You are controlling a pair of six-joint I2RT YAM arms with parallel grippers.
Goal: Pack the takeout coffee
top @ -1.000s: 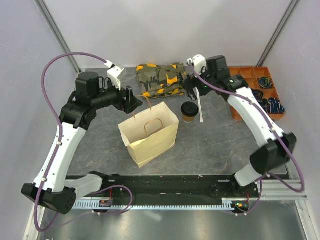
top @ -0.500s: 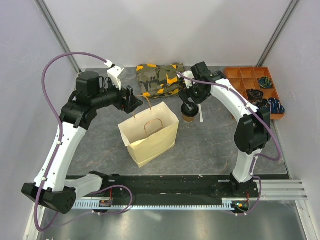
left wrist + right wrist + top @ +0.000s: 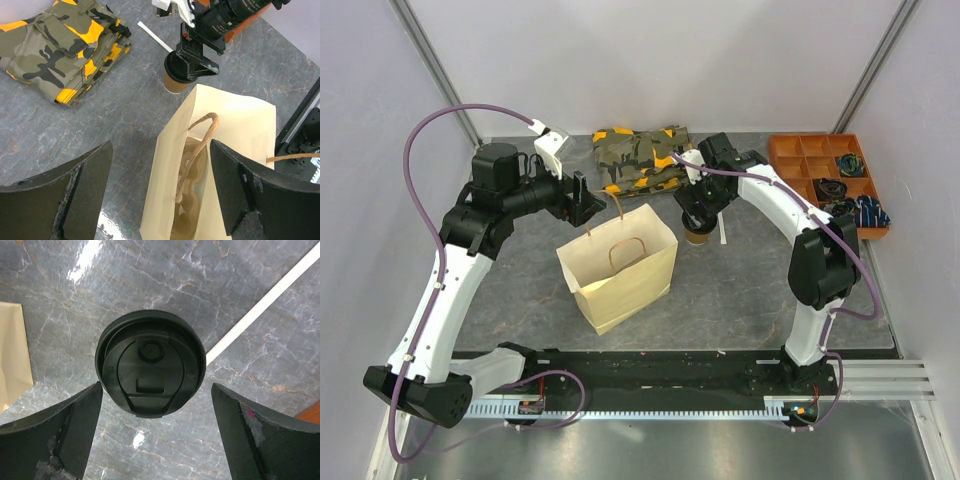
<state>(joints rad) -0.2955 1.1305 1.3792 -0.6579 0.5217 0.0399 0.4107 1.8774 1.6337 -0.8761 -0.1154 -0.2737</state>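
Note:
The takeout coffee point(image 3: 697, 236), a tan paper cup with a black lid point(image 3: 150, 370), stands upright on the grey table just right of the tan paper bag point(image 3: 620, 265). My right gripper point(image 3: 698, 212) hangs directly over it, open. In the right wrist view its fingers point(image 3: 75, 425) sit either side of the lid without touching it. The cup also shows in the left wrist view point(image 3: 175, 82), partly under the right gripper. My left gripper point(image 3: 585, 200) is open above the bag's open mouth point(image 3: 220, 150). The brown pulp cup tray point(image 3: 192, 175) lies inside the bag.
A white stick point(image 3: 720, 215) lies beside the cup and also shows in the right wrist view point(image 3: 265, 300). Folded camouflage cloth point(image 3: 640, 160) lies at the back. An orange compartment box point(image 3: 830, 175) with small items sits at the back right.
My right arm has come down over the cup's lid. The left arm and the bag have not moved.

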